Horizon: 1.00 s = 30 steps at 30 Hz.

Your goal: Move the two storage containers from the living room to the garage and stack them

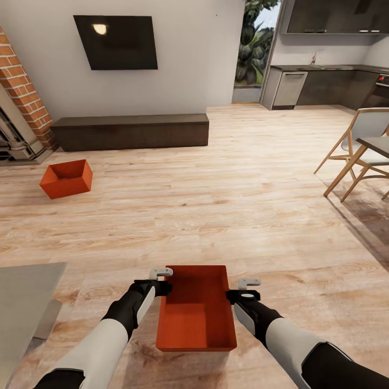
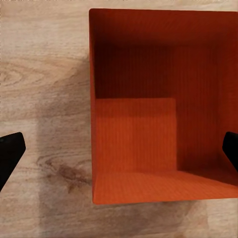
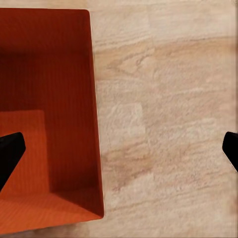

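Left pincer (image 1: 163,280) and right pincer (image 1: 244,289) both spread wide, each straddling a long wall of the near container (image 1: 196,309), bottom centre, on wood floor (image 1: 259,205). Second container (image 1: 66,178) mid-left, near fireplace (image 1: 19,102) and cabinet (image 1: 131,131).

Light wood-plank floor (image 1: 227,194), white wall with black TV (image 1: 116,41), low dark cabinet (image 1: 131,131), brick fireplace (image 1: 21,97).

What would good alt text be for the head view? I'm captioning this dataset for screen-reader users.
Both robot arms reach down to an orange-red storage container on a light wood-plank floor, left gripper and right gripper open, one at each long wall. A second container sits farther off near a brick fireplace, low dark cabinet and wall TV.
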### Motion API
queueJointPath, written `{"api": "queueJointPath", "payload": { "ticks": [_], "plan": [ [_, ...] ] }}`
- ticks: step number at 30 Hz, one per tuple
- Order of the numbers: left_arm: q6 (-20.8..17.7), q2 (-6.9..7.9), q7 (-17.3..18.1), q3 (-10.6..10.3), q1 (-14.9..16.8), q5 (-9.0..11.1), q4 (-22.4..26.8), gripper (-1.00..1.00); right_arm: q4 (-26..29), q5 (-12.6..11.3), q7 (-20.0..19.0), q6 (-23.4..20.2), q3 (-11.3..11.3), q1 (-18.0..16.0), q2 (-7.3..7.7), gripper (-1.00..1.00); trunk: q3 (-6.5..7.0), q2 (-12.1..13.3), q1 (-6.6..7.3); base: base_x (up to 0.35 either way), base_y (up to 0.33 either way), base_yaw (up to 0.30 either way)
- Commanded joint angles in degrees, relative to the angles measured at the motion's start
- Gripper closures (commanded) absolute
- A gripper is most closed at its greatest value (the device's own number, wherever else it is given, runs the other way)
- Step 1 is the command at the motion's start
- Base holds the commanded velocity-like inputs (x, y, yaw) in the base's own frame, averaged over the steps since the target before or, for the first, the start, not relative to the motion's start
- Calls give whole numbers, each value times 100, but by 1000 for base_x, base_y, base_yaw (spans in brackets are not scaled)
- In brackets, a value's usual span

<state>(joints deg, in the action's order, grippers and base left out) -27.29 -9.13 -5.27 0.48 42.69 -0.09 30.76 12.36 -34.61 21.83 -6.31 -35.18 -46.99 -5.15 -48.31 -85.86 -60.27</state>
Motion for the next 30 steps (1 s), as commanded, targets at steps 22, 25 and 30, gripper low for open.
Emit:
{"api": "queueJointPath", "payload": {
  "ticks": [22, 25, 30],
  "plan": [
    [-24, -1, -47, -13, -2, 0, -20, -100, -75, 323, 32, 104, -59, -3, -178, -100, -4, -2, 0, 0, 0, 0],
    [-15, -3, -57, -13, -5, 0, -50, -100, -77, 323, 32, 104, -59, -3, -180, -100, -4, -2, 0, 0, 0, 0],
    [14, -10, -64, -13, -6, 5, -78, -100, -83, 323, 32, 104, -59, -3, -179, -100, -4, -2, 0, 0, 0, 0]
  ]
}}
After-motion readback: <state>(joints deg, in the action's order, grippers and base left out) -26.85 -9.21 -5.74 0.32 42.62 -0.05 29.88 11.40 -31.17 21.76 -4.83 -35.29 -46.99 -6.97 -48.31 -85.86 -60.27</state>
